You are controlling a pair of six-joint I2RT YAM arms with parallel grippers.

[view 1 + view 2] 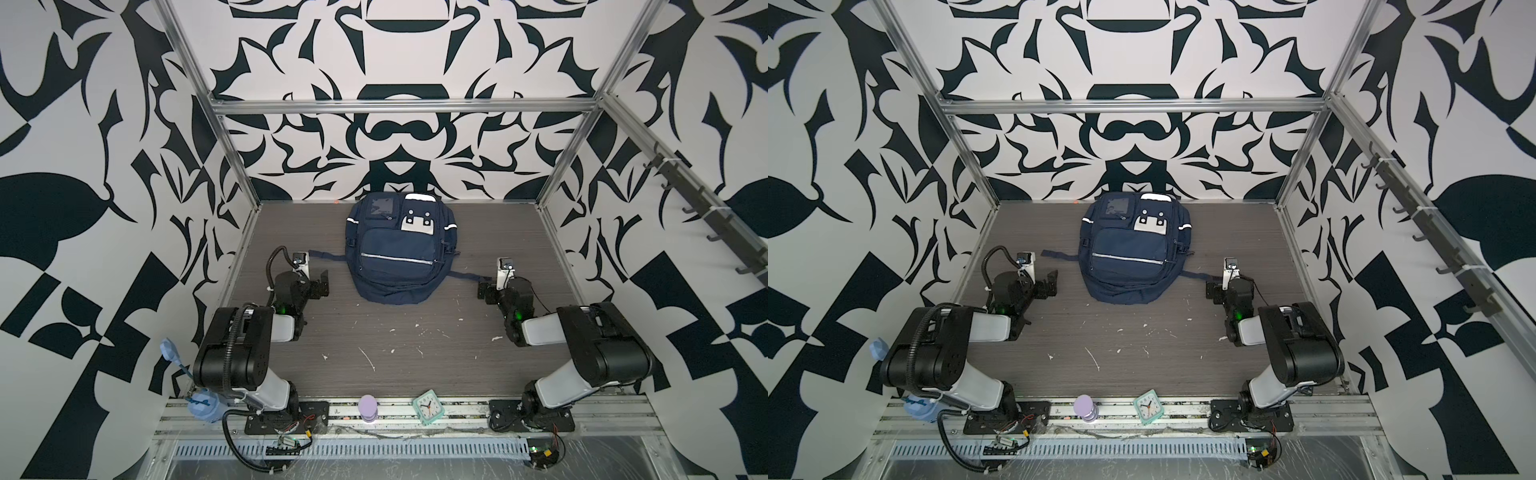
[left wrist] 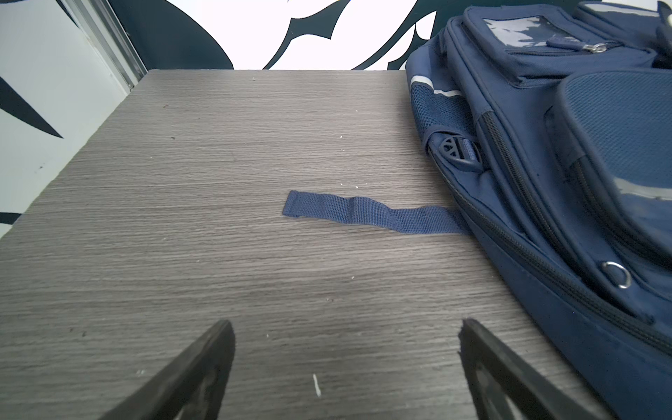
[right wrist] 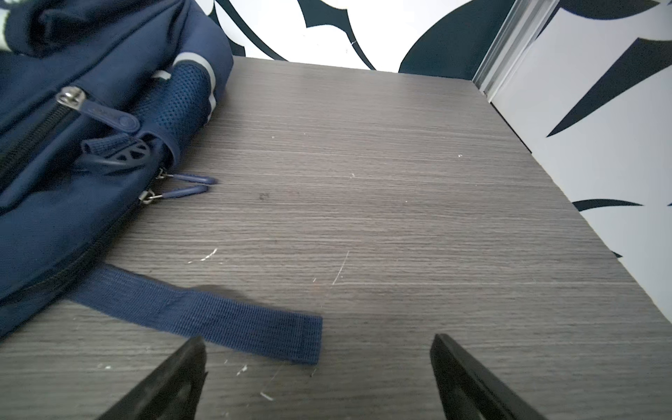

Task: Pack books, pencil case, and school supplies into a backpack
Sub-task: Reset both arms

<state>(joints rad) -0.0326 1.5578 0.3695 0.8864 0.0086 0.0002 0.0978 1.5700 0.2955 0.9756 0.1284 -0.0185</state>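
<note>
The navy backpack (image 1: pixel 397 257) (image 1: pixel 1127 257) lies flat at the back middle of the grey table (image 1: pixel 395 357), front face up, its zips drawn shut as far as I can see. The books, the pencil case and the school supplies are out of view. My left gripper (image 1: pixel 321 283) (image 2: pixel 345 323) rests low to the backpack's left, open and empty; a loose strap (image 2: pixel 367 214) lies ahead of it. My right gripper (image 1: pixel 483 291) (image 3: pixel 319 338) sits low to the backpack's right, open and empty, just above the end of the other strap (image 3: pixel 218 320).
A teal alarm clock (image 1: pixel 428 406) and a lilac cylinder (image 1: pixel 368 408) stand on the front rail between the arm bases. A pale blue object (image 1: pixel 203 405) sits by the left arm's base. A rail of hooks (image 1: pixel 706 212) lines the right wall.
</note>
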